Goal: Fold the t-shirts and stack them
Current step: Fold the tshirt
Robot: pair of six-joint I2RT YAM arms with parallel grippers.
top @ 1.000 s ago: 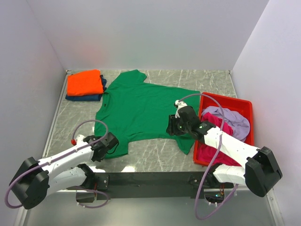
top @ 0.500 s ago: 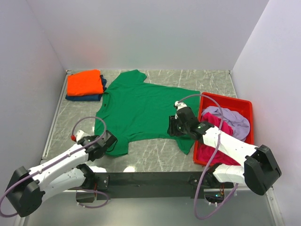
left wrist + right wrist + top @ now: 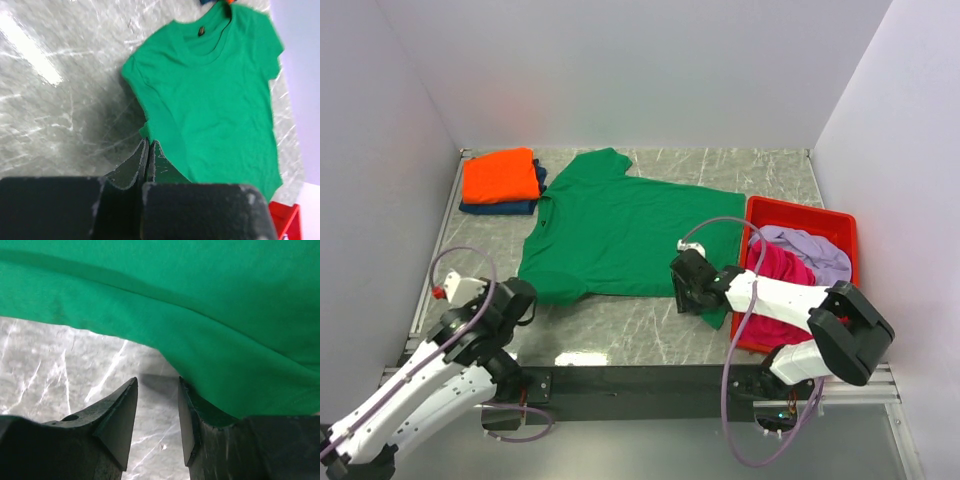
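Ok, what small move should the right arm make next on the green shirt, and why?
Probably ease the right gripper forward a touch and close on the hem. Its jaws stand part open over bare table, and the near edge of the green shirt lies just past their tips. The left gripper is shut at the other near corner.
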